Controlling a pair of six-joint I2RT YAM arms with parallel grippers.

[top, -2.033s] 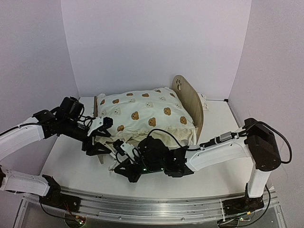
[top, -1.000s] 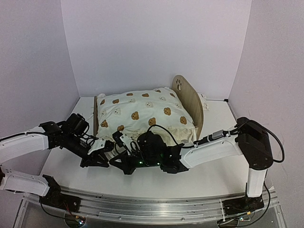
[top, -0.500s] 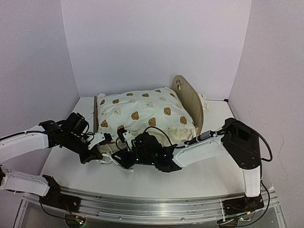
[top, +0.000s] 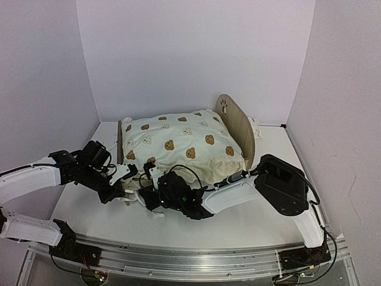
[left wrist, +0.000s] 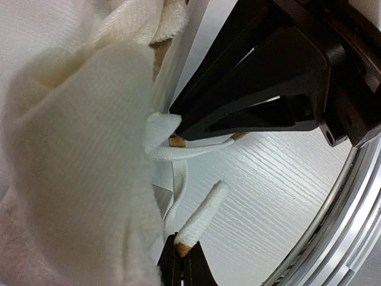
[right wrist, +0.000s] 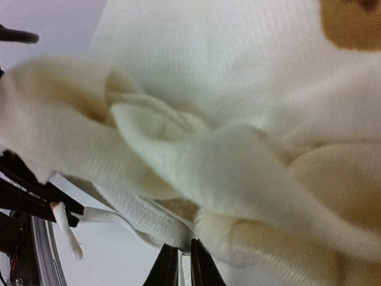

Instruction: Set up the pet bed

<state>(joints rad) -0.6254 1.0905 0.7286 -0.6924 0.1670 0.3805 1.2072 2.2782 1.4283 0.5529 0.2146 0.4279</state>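
The pet bed stands mid-table, its wooden headboard [top: 237, 134] at the right and its low footboard [top: 119, 143] at the left. Cream bear-print bedding [top: 178, 143] covers it, so the base is hidden. At the bed's near left corner, white tie straps [left wrist: 178, 153] hang from the bedding's ruffled edge [right wrist: 196, 161]. My left gripper [left wrist: 180, 253] is shut on the free end of one tie [left wrist: 202, 217]. My right gripper [right wrist: 184, 249] sits close beside it, jaws nearly together with a tie strap [right wrist: 143, 217] between them. In the top view the two grippers, left [top: 126, 189] and right [top: 147, 192], almost touch.
White walls enclose the table on three sides. The right arm's forearm [top: 238, 192] lies along the bed's near side, its elbow [top: 283, 182] by the headboard. A metal rail [top: 190, 253] runs along the table's near edge. A small bear-print pillow corner [top: 255, 126] shows behind the headboard.
My left gripper has closed on the tie end. My right gripper slid in toward the bed, opened briefly, and is now closing on a strap; its elbow swung forward and lower.
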